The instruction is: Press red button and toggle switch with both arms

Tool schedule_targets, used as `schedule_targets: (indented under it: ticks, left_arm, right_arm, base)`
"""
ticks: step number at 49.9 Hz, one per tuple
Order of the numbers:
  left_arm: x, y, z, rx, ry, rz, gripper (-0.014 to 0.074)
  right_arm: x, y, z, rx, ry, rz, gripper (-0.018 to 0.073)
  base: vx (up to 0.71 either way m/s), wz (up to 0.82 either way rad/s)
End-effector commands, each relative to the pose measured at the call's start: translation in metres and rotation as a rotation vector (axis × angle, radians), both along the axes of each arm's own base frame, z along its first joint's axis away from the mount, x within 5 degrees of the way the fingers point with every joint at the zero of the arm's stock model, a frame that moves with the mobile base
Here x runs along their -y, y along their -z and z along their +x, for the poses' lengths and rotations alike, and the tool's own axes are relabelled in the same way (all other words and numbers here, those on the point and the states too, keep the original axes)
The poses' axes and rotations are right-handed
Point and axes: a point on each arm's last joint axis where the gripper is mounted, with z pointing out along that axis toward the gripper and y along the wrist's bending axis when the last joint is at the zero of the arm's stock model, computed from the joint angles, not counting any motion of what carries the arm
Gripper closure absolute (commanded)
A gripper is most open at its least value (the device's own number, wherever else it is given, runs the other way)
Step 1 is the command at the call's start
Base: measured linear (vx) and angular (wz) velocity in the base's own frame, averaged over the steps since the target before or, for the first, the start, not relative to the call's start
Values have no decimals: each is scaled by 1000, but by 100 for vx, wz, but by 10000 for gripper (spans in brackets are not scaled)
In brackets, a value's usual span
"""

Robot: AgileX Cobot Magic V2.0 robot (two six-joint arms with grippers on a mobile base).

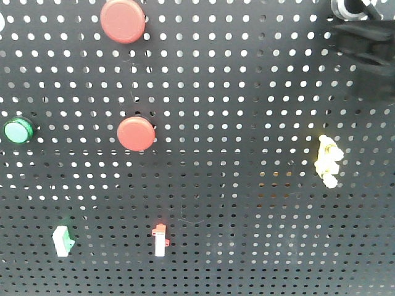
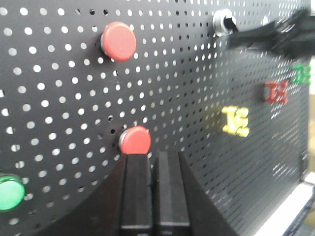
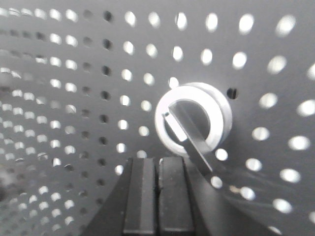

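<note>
Everything is mounted on the black perforated metal panel point(image 1: 247, 246).

Risk 1: left gripper point(image 2: 152, 156), closed and empty, is still short of the panel, aimed just under the lower round red push button point(image 2: 135, 140). The tips could skid off its rim, or it could go for the upper red button point(image 2: 118, 41) instead.

Risk 2: right gripper point(image 3: 158, 160), closed and empty, sits just below the white-ringed black toggle switch point(image 3: 193, 125). The angled lever point(image 3: 189, 142) could slip past the tips.

The front view shows only the right arm point(image 1: 364, 37). Lever angle shows most clearly in the right wrist view.
</note>
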Motion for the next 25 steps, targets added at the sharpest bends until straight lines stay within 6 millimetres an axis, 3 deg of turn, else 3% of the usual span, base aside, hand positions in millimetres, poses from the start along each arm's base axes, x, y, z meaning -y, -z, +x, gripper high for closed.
schedule_targets:
  ticks: [1,10,18,25]
  left_arm:
    - [-2,-1,3,12,-32,-21,594]
    - [4,40,13,-141,-26,-3,594]
    - [8,83,14,-253,1,83,594]
    - [-3,100,-8,-212,17,126,594]
  right_arm:
    - [9,-19,-20,73,29,31,562]
    - [23,3,-46,29,94,-31,562]
    - [42,59,-86,-3,177,-103,562]
    - [59,107,-128,1,211,-104,562]
  base:
    - [0,0]
    - [0,0]
    - [0,0]
    - [0,0]
